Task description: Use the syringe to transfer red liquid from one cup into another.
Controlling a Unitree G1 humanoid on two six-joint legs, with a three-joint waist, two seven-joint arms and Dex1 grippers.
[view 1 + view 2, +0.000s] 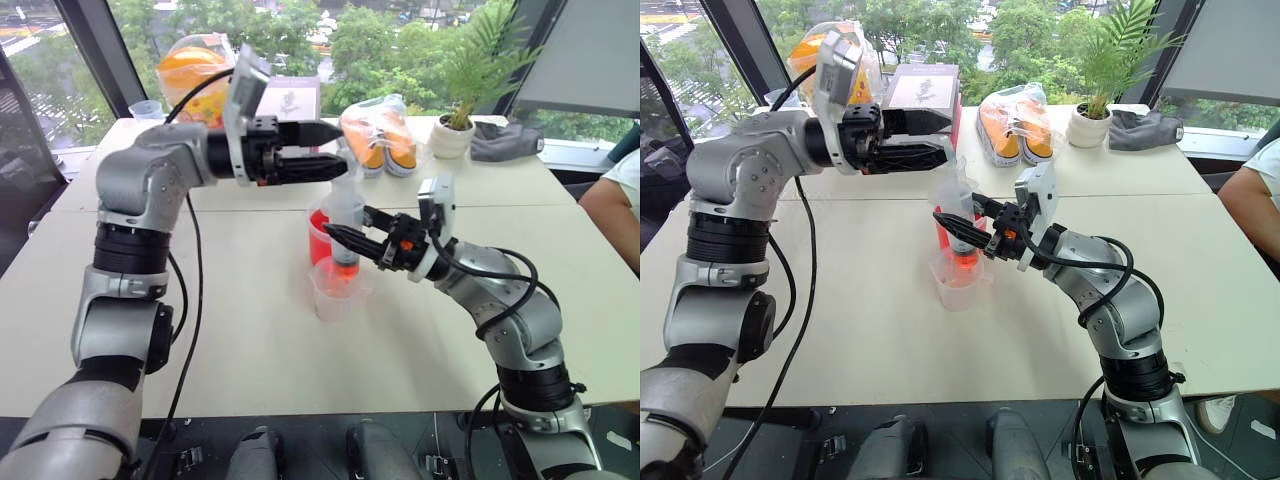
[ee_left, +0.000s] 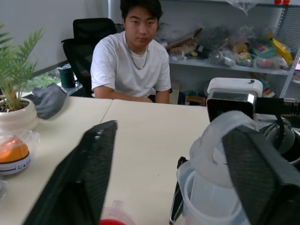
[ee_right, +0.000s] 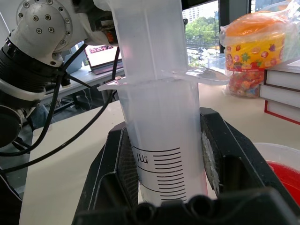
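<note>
**Plunger stroke over the clear cup**

Judged to be the plunger step: syringe upright, right gripper with jaws clamped across the barrel below the flange. Left gripper level at the plunger's looped top, jaws standing apart on either side of it, the loop close against one finger, not yet pinched.

Close the left jaws squarely on the loop before any push or pull. Keep the stroke straight along the barrel, slow and even, to avoid tilting it in the right-hand grip. Hold the right arm still throughout. Keep the tip inside the cup's rim to stop drips on the counter.

Syringe: clear, wide barrel with black graduation marks, looking milky white at the grip; a little red liquid in its lower end, tip pointing down. Tip apparently within the shorter clear cup, which stands just in front of the red cup; exact depth hard to tell. Red liquid filling the red cup beside the barrel.
</note>
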